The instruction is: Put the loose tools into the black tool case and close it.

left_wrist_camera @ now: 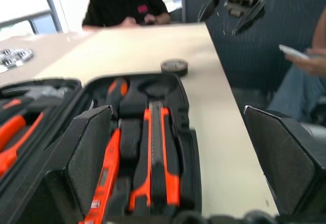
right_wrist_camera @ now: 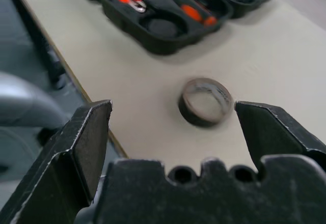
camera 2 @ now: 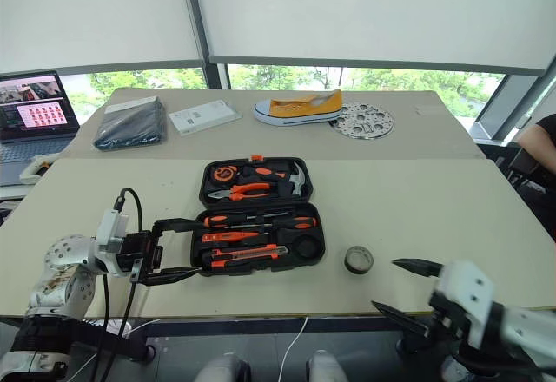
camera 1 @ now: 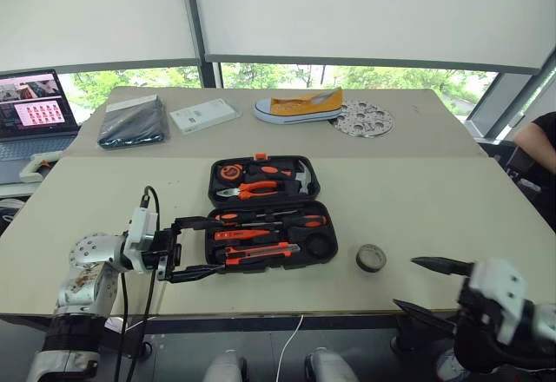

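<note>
Left hand [camera 1: 193, 247] level beside tool case [camera 1: 323, 182] (fingers spread).

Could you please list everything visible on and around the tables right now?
Black plastic tool case: one, open, near table, orange-and-black tools in its slots.
Black tape roll: one, loose on table, right of case.
Dark flat pouch: one, far table, left.
White flat box: one, beside pouch.
Yellow canvas shoe: one, far table, centre.
Round perforated metal disc: one, right of shoe.
Laptop: one, open, far left.
Person in black: one, far right edge.
Left gripper: black, open, at case's left edge.
Right gripper: black, open, right of roll.
</note>
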